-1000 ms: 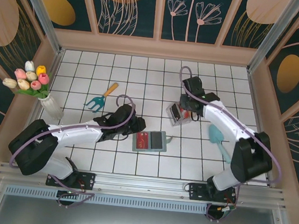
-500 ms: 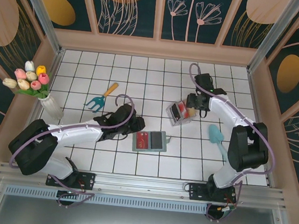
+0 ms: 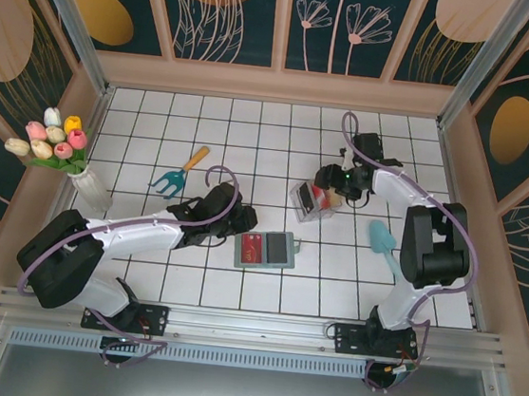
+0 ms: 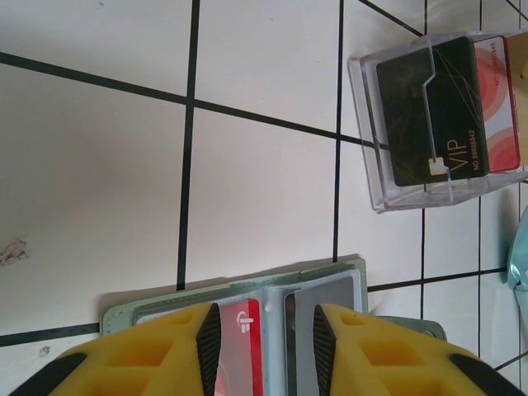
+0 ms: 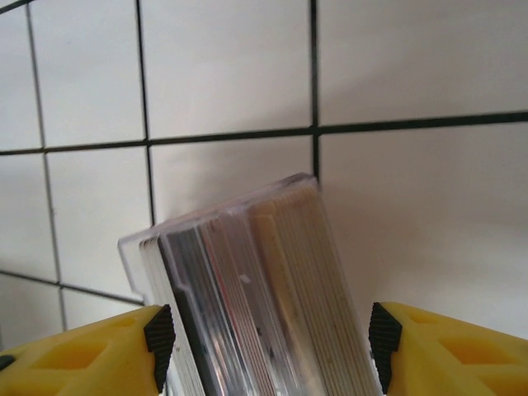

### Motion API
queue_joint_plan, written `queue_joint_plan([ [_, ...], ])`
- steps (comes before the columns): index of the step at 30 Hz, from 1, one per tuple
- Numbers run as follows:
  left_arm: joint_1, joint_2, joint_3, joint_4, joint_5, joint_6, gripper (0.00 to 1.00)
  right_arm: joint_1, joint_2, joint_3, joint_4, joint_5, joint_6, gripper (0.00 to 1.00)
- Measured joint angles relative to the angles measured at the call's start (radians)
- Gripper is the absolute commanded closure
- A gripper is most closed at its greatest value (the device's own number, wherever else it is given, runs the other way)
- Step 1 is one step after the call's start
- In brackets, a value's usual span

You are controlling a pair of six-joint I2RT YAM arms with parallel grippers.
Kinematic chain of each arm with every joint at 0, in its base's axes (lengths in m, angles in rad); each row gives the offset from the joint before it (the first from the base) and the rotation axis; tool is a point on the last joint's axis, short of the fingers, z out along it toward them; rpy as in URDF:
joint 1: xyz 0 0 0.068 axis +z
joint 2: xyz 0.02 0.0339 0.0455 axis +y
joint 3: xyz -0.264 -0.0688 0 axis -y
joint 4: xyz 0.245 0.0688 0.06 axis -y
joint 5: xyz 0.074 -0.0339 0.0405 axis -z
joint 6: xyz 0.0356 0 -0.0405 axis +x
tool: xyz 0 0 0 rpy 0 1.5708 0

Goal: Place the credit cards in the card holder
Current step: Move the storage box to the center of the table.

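Cards (image 4: 433,111) stand in clear tray (image 4: 429,196); red card (image 4: 247,338) sits in card holder (image 4: 355,272).

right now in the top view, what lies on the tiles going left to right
tulip vase → garden rake → card holder → clear tray → teal trowel

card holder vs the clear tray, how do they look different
The card holder is opaque, sage green with grey pockets; the clear tray is see-through plastic. The card holder lies flat and open on the tiles; the clear tray is a walled box. The card holder shows one red card; the clear tray holds several, a black card in front. Both are rectangular and hold cards.
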Motion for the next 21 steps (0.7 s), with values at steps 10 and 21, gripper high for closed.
queue_joint_plan([
  [10, 0.0, 0.0, 0.002, -0.015, 0.0, 0.003, 0.62, 0.112, -0.018, -0.004, -0.023, 0.085, 0.03, 0.33],
  [21, 0.0, 0.0, 0.009, -0.021, 0.0, 0.012, 0.6, 0.216, -0.051, 0.041, -0.112, 0.492, 0.004, 0.35],
])
